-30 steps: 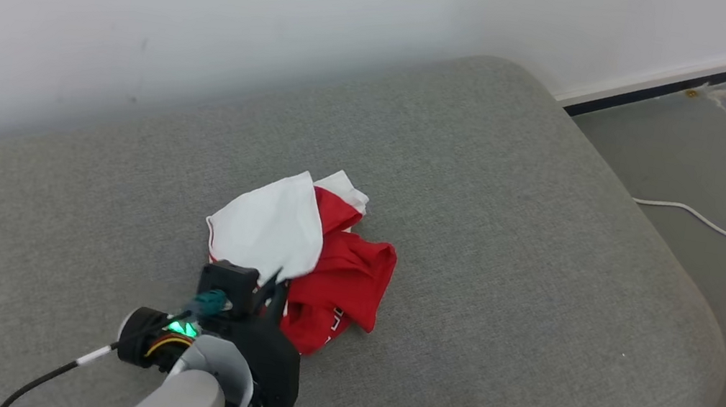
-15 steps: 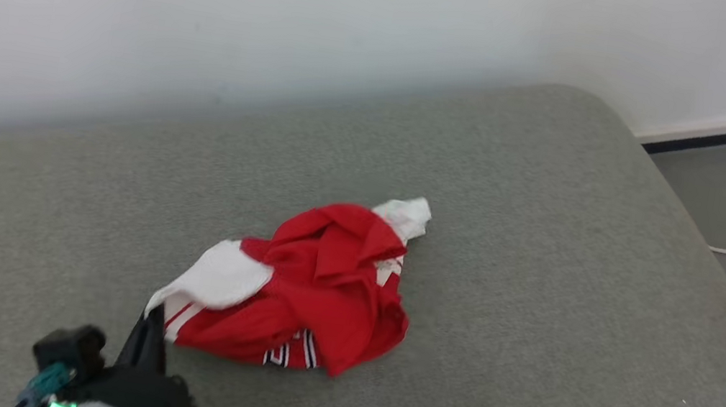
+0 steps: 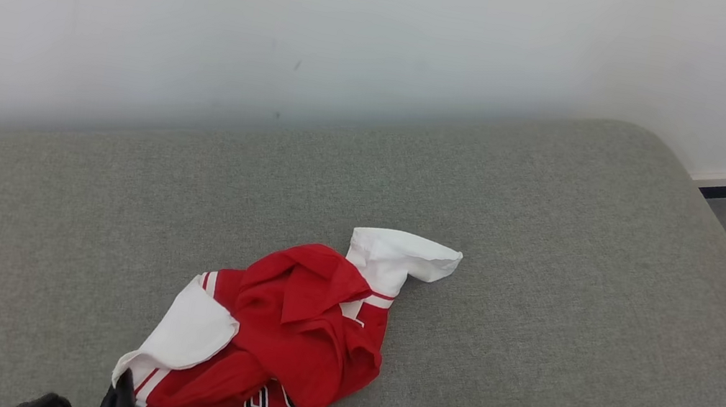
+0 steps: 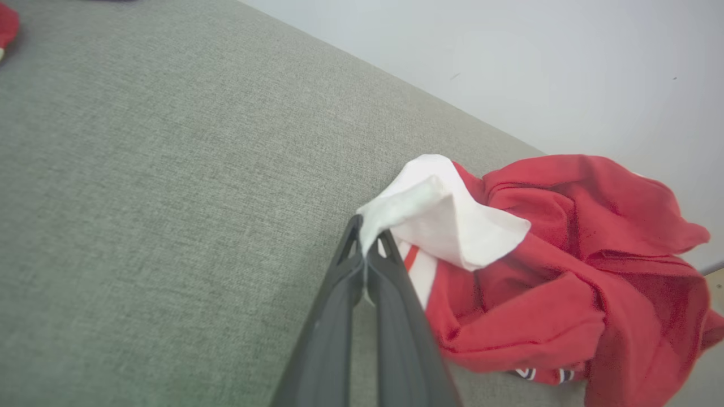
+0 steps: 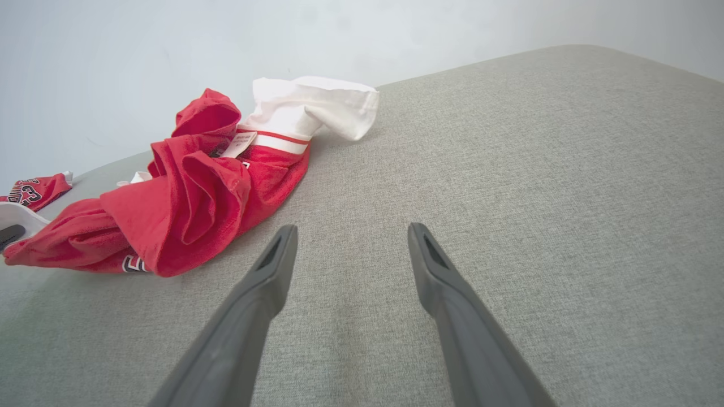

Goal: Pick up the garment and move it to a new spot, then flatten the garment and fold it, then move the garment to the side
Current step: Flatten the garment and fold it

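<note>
Left wrist view shows my left claw [image 4: 366, 240] pinched shut on a white edge of the crumpled garment [image 4: 565, 282] lying lower right on the grey cushion [image 4: 141, 169], my right claw [image 5: 352, 243] wide and empty, so I judge flattening, folding and setting aside are all left.

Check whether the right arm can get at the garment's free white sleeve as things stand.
Probably yes: the open right end effector has bare cushion between it and the free white sleeve.

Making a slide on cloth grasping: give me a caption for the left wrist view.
Left gripper shut on a white corner of the crumpled red-and-white garment on a grey cushion.
</note>
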